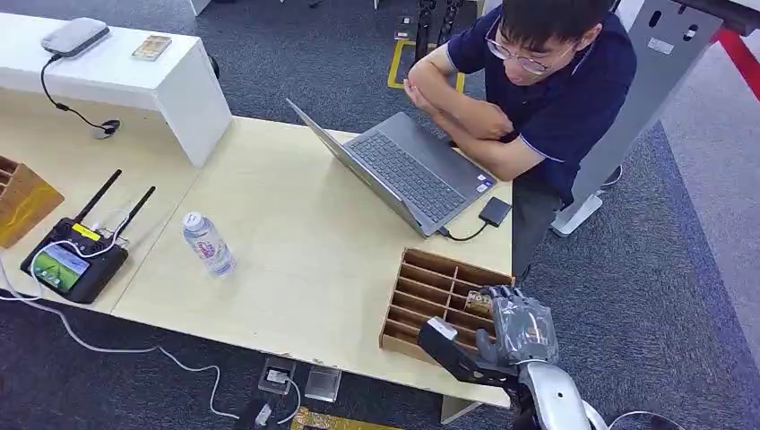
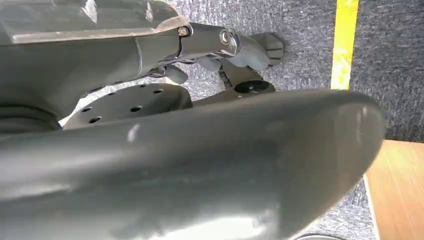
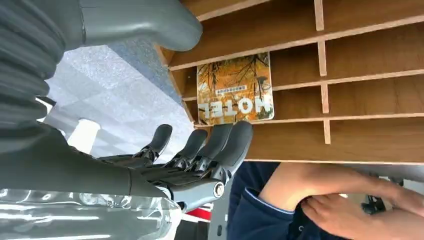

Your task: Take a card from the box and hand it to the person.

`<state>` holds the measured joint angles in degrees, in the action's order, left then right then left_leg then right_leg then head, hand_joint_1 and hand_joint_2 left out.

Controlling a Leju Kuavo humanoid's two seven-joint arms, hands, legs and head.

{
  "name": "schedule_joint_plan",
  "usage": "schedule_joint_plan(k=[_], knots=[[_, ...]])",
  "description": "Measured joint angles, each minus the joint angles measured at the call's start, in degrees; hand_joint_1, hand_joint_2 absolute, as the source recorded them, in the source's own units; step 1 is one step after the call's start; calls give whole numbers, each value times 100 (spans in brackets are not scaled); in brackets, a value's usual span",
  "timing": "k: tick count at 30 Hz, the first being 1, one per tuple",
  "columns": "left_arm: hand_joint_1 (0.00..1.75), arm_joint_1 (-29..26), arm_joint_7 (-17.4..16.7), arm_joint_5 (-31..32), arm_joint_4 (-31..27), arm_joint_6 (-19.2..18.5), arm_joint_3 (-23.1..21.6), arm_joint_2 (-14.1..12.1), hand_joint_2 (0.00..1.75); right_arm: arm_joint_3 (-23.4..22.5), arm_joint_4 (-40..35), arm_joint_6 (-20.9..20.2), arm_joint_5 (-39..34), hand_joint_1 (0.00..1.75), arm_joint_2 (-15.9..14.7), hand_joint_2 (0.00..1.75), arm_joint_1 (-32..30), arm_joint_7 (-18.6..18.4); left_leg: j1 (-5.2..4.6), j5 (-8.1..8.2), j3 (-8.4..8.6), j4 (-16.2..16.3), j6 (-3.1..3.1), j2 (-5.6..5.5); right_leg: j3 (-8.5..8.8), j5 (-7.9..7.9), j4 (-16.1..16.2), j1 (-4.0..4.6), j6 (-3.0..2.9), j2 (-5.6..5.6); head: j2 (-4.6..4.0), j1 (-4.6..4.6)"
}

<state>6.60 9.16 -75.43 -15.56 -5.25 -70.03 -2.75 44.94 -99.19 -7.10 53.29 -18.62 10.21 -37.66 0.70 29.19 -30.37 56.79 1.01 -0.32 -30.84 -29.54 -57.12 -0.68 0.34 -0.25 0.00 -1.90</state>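
Observation:
A wooden box (image 1: 421, 279) with narrow slots stands at the table's near right corner. A card (image 3: 235, 89) with an autumn picture and the word MOTEL lies in one slot of the box (image 3: 350, 45), and its edge is visible as a card (image 1: 478, 303) close to my hand. My right hand (image 1: 521, 327) hovers at the box's right end. The fingers (image 3: 200, 150) and thumb are apart on either side of the card, not touching it. My left hand (image 2: 225, 50) hangs over the carpet and holds nothing. The person (image 1: 547, 90) sits across the table with folded arms.
An open laptop (image 1: 403, 166) and a black adapter (image 1: 495, 211) lie beyond the box. A water bottle (image 1: 209, 244) stands mid-table, a remote with a screen (image 1: 76, 260) to the left. A second wooden box (image 1: 22, 199) and a white shelf (image 1: 107, 76) are at far left.

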Motion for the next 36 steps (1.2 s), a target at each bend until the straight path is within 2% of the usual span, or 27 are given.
schedule_joint_plan(k=[10, 13, 22, 23, 25, 28, 36], knots=[[0, 0, 0, 0, 0, -17, 0, 0, 0, -20, 17, 96, -70, 68, 7, 175, 72, 2, 0, 0, 0, 0, 0, 0, 0, 0, 0, 0, 0, 0, 0, 0], [0, -1, -7, 0, 0, -17, 0, 0, 0, -57, -18, 103, -107, 75, 7, 175, 69, -2, 0, 0, 0, 0, 0, 0, -1, 0, 0, 0, 0, 0, 0, 0], [0, -1, -22, -2, 0, -7, 0, 0, 0, -107, -144, -11, -175, 73, 7, 175, 56, -20, 0, 0, -4, 0, 0, 0, -4, 0, 0, 0, 0, 0, 0, 0], [0, 0, -20, -4, 0, 2, 0, 0, 0, -105, -144, -11, -175, 79, 7, 175, 55, -17, 0, 0, -4, 0, 0, 0, -4, 0, 0, 0, 0, 0, 0, -4], [0, 0, -20, -20, 0, 74, 0, 9, 0, -105, -144, -11, -181, 73, 7, 175, 53, -13, 0, 0, -5, 0, 0, 0, -5, 0, 0, 0, 0, 0, 0, -4], [0, -1, -15, -22, 0, 164, 2, 55, 0, -105, -142, -15, -197, 75, 7, 175, 51, 0, 0, 0, -5, 0, 0, 0, -4, 0, 0, 0, 0, 0, 0, 0], [0, -1, -11, -24, -2, 181, 0, 109, 0, -105, -131, -52, -225, 68, 7, 175, 50, 46, 0, 0, -6, 0, 0, 0, -5, 0, 0, 0, 0, 0, 0, 0]])
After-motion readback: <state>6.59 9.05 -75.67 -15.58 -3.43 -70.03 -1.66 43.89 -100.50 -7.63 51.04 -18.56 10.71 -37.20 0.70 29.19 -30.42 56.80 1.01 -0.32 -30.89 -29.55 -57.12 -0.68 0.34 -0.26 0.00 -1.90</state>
